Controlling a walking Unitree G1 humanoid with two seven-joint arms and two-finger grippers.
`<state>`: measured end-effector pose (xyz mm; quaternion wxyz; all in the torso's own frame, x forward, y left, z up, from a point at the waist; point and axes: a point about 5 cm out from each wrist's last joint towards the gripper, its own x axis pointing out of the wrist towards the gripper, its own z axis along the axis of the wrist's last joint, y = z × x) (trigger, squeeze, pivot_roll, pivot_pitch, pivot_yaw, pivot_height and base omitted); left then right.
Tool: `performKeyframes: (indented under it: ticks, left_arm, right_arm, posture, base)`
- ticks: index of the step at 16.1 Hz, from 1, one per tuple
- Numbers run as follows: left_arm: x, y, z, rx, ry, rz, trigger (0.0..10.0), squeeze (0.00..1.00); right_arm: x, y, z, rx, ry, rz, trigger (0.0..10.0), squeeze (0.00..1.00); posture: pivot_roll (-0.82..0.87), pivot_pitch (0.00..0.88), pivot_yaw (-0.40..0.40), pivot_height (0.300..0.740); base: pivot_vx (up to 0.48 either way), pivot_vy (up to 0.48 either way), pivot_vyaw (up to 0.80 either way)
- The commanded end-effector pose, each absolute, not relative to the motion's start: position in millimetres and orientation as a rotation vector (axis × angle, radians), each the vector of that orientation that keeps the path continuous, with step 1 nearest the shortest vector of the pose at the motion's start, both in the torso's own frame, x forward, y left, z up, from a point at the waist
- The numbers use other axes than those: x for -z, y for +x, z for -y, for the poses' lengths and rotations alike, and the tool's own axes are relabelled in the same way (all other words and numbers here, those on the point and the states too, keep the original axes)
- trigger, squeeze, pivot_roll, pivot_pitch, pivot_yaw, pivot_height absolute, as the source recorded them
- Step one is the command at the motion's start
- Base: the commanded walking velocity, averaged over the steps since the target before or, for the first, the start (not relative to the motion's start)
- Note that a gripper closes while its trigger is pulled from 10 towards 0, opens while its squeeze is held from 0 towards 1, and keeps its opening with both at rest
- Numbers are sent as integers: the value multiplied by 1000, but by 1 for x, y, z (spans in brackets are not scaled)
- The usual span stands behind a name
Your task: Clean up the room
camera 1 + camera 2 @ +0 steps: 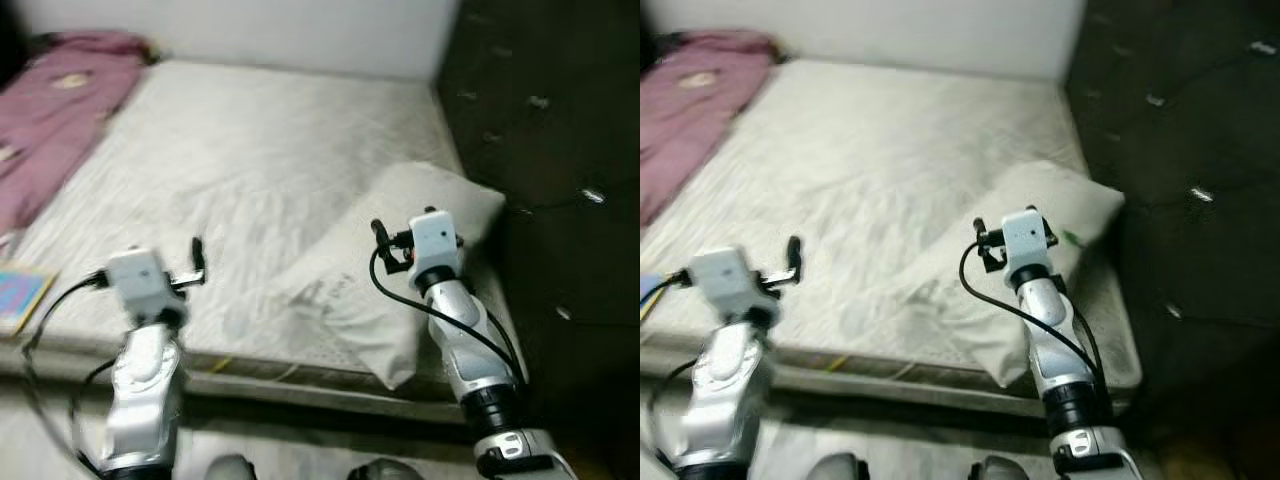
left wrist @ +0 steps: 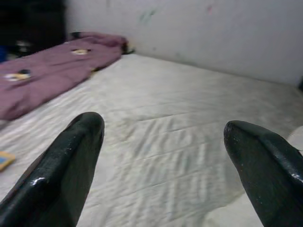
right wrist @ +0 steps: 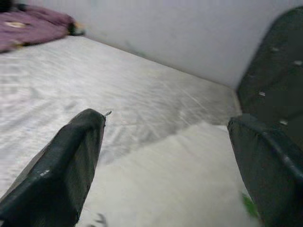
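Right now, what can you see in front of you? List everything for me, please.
Mattress: one, off-white, bare, filling most of the scene.
Pillow: one, off-white, lying on the mattress's near right corner, by the headboard.
Blanket: one, mauve-pink, bunched on the far left of the mattress.
Headboard: one, dark, tufted with buttons, along the right side.
Wall: white, behind the mattress.
Book: one flat item, blue and yellow, at the left edge; too blurred to be sure what it is.
Left hand: black fingers open, over the mattress's near edge.
Right hand: black fingers open, above the pillow.
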<state>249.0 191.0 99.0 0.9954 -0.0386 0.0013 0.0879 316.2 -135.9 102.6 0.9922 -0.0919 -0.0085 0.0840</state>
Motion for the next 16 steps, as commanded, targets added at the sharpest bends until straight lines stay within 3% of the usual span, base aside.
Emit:
performKeyframes:
  ticks: [1, 5, 11, 16]
  left_arm:
    - [-101, 249, -185, -137, -93, 2, 10000, 0]
    - [-99, 230, -198, -201, -30, -36, 10000, 0]
    - [-100, 234, -197, -168, -18, -64, 10000, 0]
    - [-103, 239, -198, -175, -29, -65, 10000, 0]
  right_arm:
    - [-101, 315, 141, -149, -163, 1, 10000, 0]
    - [-95, 307, 127, -159, -121, -47, 10000, 0]
    - [-95, 290, 130, -90, -66, -58, 10000, 0]
    - [-97, 291, 129, -90, -61, -62, 10000, 0]
  posture:
    - [-36, 0, -48, 740]
    - [-1, 0, -45, 740]
    - [-37, 0, -12, 740]
    - [-35, 0, -13, 740]
  base:
    - [0, 0, 0]
    - [0, 0, 0]
    - [0, 0, 0]
    - [0, 0, -781]
